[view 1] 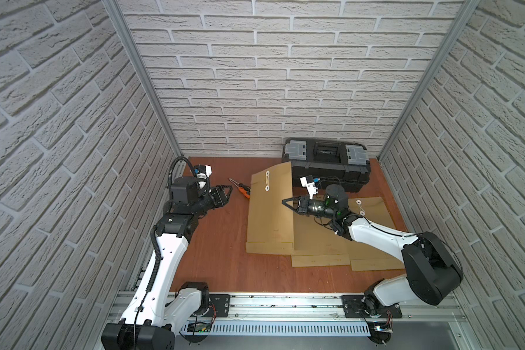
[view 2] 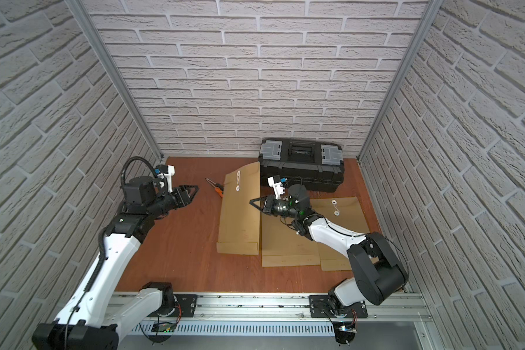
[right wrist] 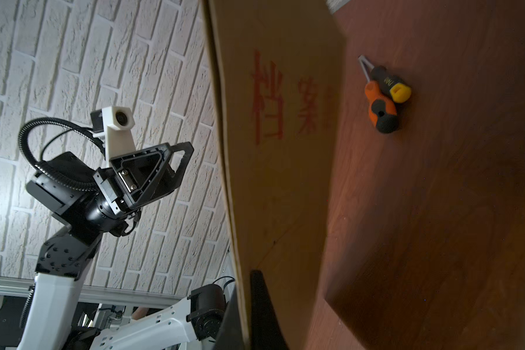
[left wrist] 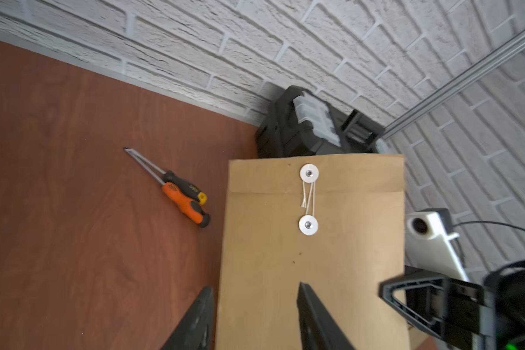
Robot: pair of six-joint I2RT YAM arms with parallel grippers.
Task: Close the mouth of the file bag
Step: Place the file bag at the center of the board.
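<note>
The file bag [view 1: 270,212] [view 2: 240,218] is a brown paper envelope with its flap folded down. A white string [left wrist: 308,197] runs between its two white discs [left wrist: 309,173]. The bag's right edge is lifted, so it tilts and its red-printed underside [right wrist: 273,100] shows. My right gripper [view 1: 285,202] [right wrist: 244,288] is shut on that raised edge. My left gripper [view 1: 229,189] [left wrist: 255,298] hovers to the left of the bag, apart from it and open, with nothing between its fingers [left wrist: 205,306].
Two more brown file bags [view 1: 373,218] lie flat under and right of the right arm. A black toolbox [view 1: 326,160] stands against the back wall. Two screwdrivers [view 1: 243,191], one orange-handled, lie just left of the bag's top. Brick walls enclose the table.
</note>
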